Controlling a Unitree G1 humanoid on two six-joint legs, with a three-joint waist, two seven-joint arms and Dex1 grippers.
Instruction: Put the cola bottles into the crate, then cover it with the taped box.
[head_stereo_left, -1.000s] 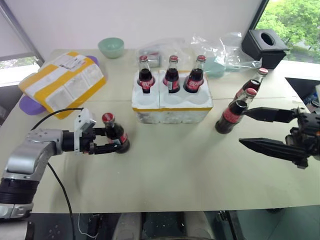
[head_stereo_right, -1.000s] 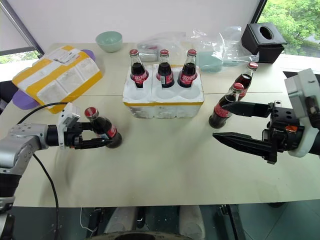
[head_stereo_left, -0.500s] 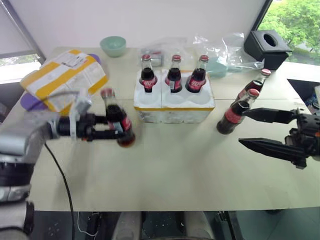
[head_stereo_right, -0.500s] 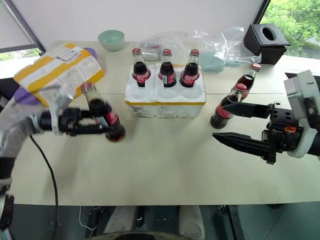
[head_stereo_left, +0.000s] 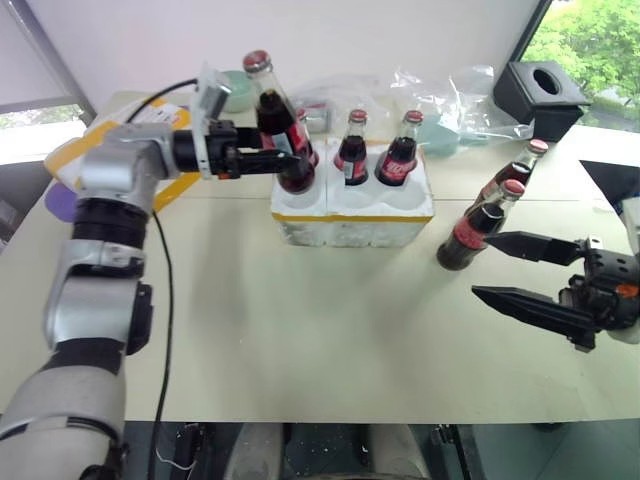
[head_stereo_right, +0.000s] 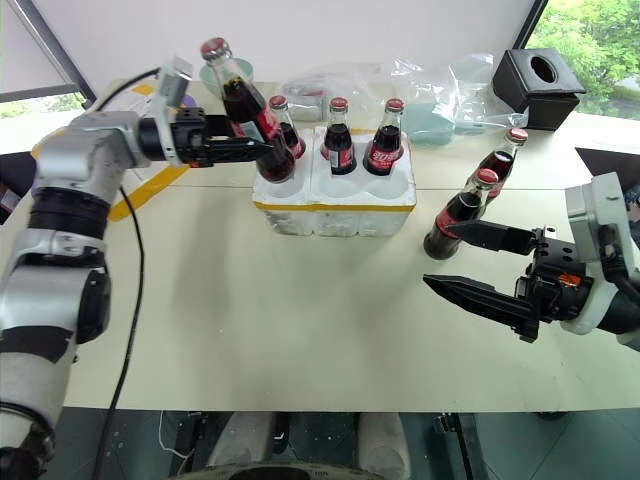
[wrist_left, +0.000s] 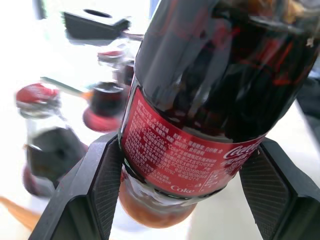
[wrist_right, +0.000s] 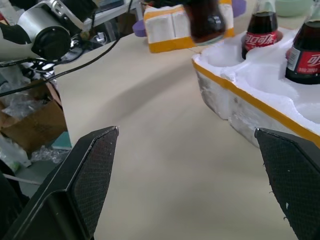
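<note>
My left end effector (head_stereo_right: 262, 150) gripped one cola bottle (head_stereo_right: 250, 110), tilted, above the crate's (head_stereo_right: 335, 205) left front well. My right end effector (head_stereo_right: 478, 268) hung open over bare counter (head_stereo_right: 300, 310) near the right edge, beside two standing bottles (head_stereo_right: 460, 215). Three bottles (head_stereo_right: 340, 145) filled the crate's far wells. The taped box (head_stereo_left: 70, 155) lay at the far-left corner.
</note>
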